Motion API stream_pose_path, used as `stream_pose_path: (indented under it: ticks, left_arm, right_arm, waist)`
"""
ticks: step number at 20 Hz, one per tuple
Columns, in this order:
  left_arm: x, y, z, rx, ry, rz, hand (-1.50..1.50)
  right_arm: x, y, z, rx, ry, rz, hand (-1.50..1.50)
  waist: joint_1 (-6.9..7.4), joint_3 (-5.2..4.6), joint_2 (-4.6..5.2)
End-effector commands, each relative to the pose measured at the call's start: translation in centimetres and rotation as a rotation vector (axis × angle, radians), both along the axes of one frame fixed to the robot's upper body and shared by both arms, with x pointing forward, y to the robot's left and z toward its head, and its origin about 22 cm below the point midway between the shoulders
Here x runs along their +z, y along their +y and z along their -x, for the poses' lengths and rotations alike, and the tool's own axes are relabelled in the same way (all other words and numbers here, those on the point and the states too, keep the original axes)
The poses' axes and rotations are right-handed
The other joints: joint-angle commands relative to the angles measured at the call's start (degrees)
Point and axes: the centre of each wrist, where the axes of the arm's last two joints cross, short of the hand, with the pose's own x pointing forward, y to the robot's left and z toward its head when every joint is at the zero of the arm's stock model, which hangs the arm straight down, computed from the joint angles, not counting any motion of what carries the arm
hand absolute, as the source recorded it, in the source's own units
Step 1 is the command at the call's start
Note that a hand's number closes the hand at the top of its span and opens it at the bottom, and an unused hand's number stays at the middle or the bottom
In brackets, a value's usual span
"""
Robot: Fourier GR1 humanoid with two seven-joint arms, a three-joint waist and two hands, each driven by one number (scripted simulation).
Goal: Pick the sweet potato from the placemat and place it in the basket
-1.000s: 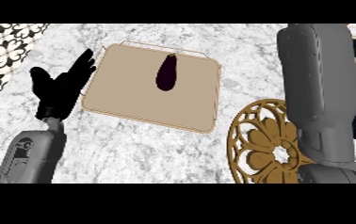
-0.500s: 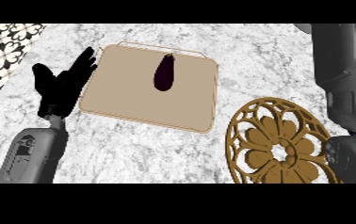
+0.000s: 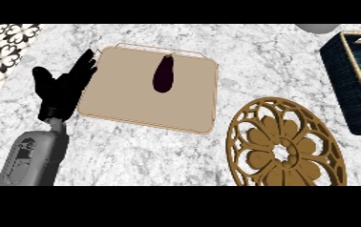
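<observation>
A dark purple, elongated vegetable (image 3: 164, 74), the sweet potato of the task, lies on the upper middle of the tan placemat (image 3: 127, 104). My left hand (image 3: 62, 90) rests open at the placemat's left edge, fingers pointing up and away, apart from the vegetable. A dark basket (image 3: 344, 78) with a tan rim is cut off by the right edge of the view. My right hand does not show.
A round golden openwork trivet (image 3: 285, 149) lies at the lower right, between placemat and basket. A grey rounded object (image 3: 321, 27) peeks in at the top right. Patterned tiling (image 3: 14, 45) shows at the top left. The counter is white marble.
The right forearm has left the view at the right. The trivet now shows clear of the arm and the dark basket has appeared at the right edge. The left hand has barely moved.
</observation>
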Motion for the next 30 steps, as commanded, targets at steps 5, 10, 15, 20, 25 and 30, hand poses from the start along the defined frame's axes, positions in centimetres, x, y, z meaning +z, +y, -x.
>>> stream_pose_path:
  ticks: [5, 10, 15, 20, 25, 30]
  left_arm:
    - [0.2, 1.8, -0.3, 0.064, 0.012, -0.002, 0.00]
    - [0.6, 2.2, 0.2, 0.053, 0.020, -0.006, 0.00]
    - [-1.1, 3.2, 1.0, 0.066, 0.045, 0.004, 0.00]
    - [-0.7, 3.2, 0.5, 0.091, 0.023, -0.007, 0.00]
    - [-1.1, 1.9, 0.7, 0.057, 0.036, 0.017, 0.00]
    - [-1.4, 1.6, 1.2, 0.083, 0.036, -0.007, 0.00]
  right_arm:
    - [0.0, -2.5, -0.2, -0.195, -0.040, -0.110, 1.50]
    - [-3.7, -3.9, -0.8, -0.206, 0.024, -0.107, 1.50]
    - [-5.4, -4.8, -0.7, -0.169, -0.060, -0.127, 1.50]
    - [-7.2, -7.1, -0.3, -0.192, -0.061, -0.127, 1.50]
    - [-8.2, -9.3, 0.7, -0.315, -0.162, -0.165, -1.50]
    - [-10.9, -10.4, 0.9, -0.277, -0.098, -0.130, -1.50]
  waist:
    - [-1.84, 0.14, -0.71]
    - [-3.02, 0.23, -1.53]
    - [-3.56, 0.24, -1.50]
    - [-3.86, 0.25, -1.35]
    - [-4.15, 0.28, -1.37]
    - [-4.68, 0.29, -1.93]
